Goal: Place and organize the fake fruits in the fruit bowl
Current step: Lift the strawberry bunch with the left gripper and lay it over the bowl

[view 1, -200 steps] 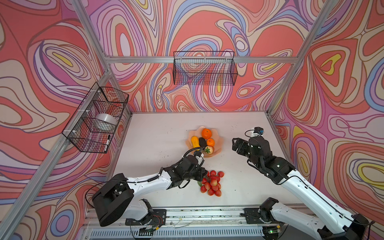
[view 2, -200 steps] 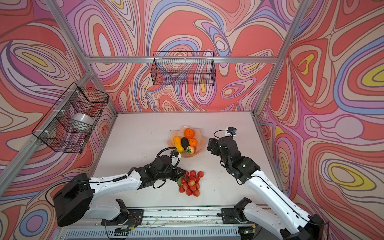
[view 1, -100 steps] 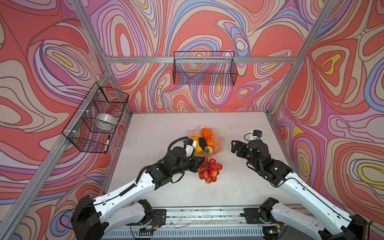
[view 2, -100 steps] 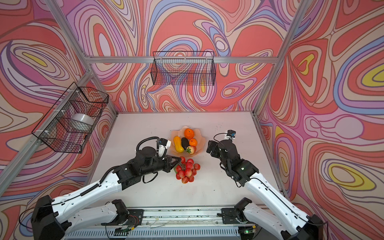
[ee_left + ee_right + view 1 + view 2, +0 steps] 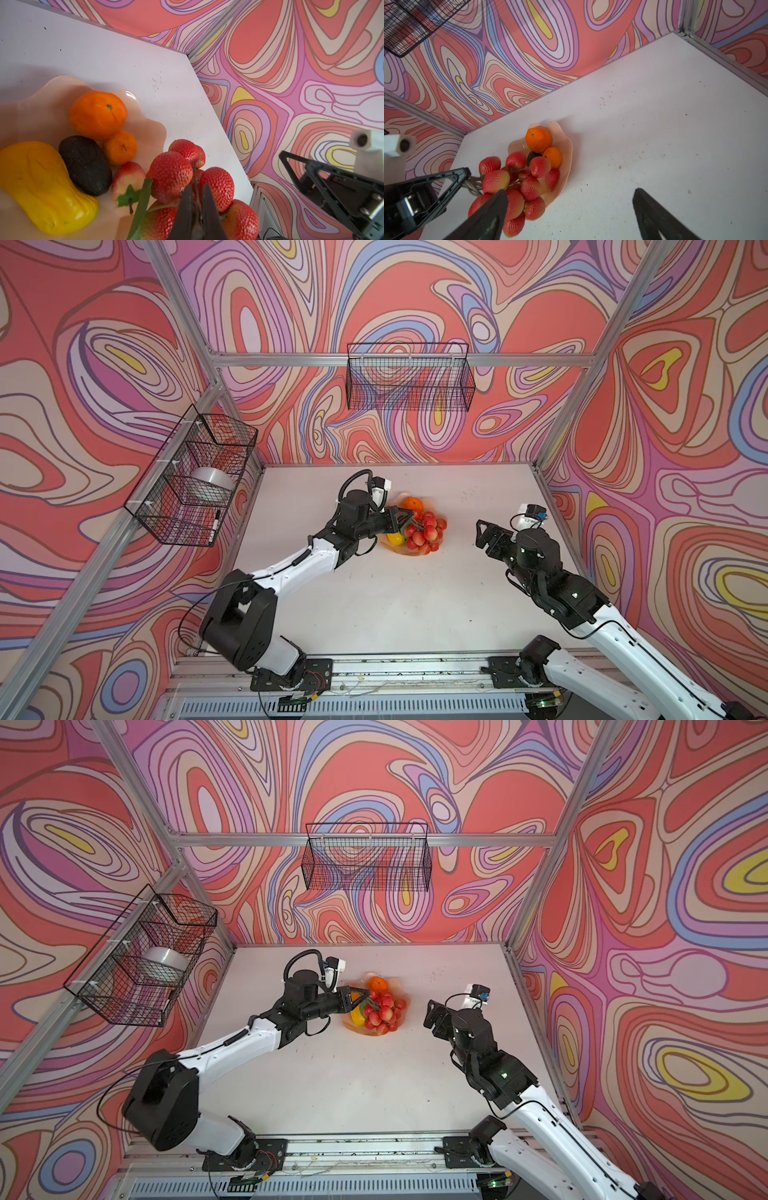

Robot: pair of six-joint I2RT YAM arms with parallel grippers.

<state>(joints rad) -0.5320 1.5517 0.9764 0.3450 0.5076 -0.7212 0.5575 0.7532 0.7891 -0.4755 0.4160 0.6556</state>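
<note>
The left gripper (image 5: 196, 188) is pinched tight on the stem of the red lychee bunch (image 5: 172, 174). The bunch hangs from it over the fruit bowl (image 5: 145, 124), on the bowl's side toward the right arm. I cannot tell whether the lowest berries touch the bowl, because the cluster covers that stretch of rim in both top views. The right gripper (image 5: 570, 192) has its jaws spread wide, holds nothing, and stands well apart from the bowl.

The berries are bumpy, red fading to yellow-green, with a long green leaf (image 5: 141, 205) by the stem. Inside the bowl lies a large orange (image 5: 97, 114) with a small orange (image 5: 120, 147) just beside it. The black bumpy oval (image 5: 85, 164) is next to them, and the yellow elongated fruit (image 5: 41, 187) lies along its other flank. The pink-red peach (image 5: 128, 176) is half hidden behind the leaf.

The bowl is glossy peach-pink with a wavy rim. It sits on a speckled white table (image 5: 374, 593). The swirl-patterned wall beyond the bowl carries a wire basket (image 5: 409, 377).
</note>
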